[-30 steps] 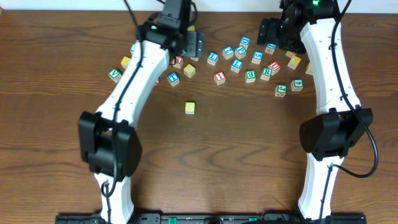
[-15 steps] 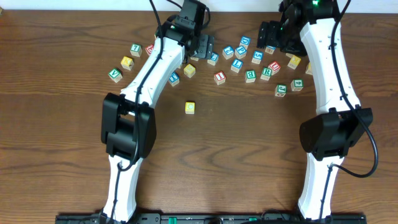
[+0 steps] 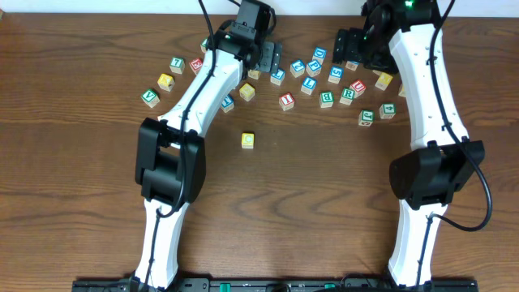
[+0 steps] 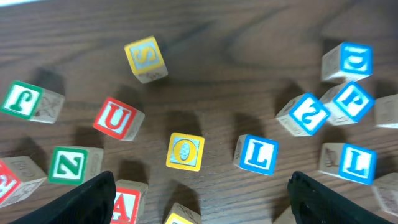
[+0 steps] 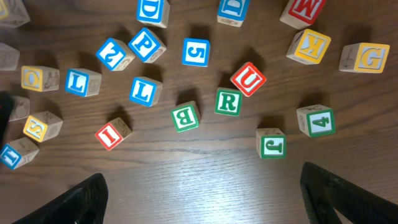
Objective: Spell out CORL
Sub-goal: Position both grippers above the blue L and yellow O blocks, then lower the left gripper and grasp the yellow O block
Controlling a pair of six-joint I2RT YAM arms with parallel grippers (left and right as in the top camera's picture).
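Nearest the bases, a lone yellow cube [image 3: 247,140] sits unmoved on the surface [image 3: 324,203]; it is likely the word's first letter. Beyond it, the left claw [image 4: 200,182] has swung toward the right arm's side. It now hangs wide and empty over the yellow O cube [image 4: 185,151], so O looks like the next pick. A red A cube [image 4: 130,199] and a green N cube [image 4: 69,165] crowd one side of it, and the blue L cube [image 4: 257,154] stands just beside the other. Farther over, the right claw [image 5: 202,177] has spread slightly, wide and empty, above the green R cube [image 5: 227,101], which has a red U cube [image 5: 248,78] at its corner.
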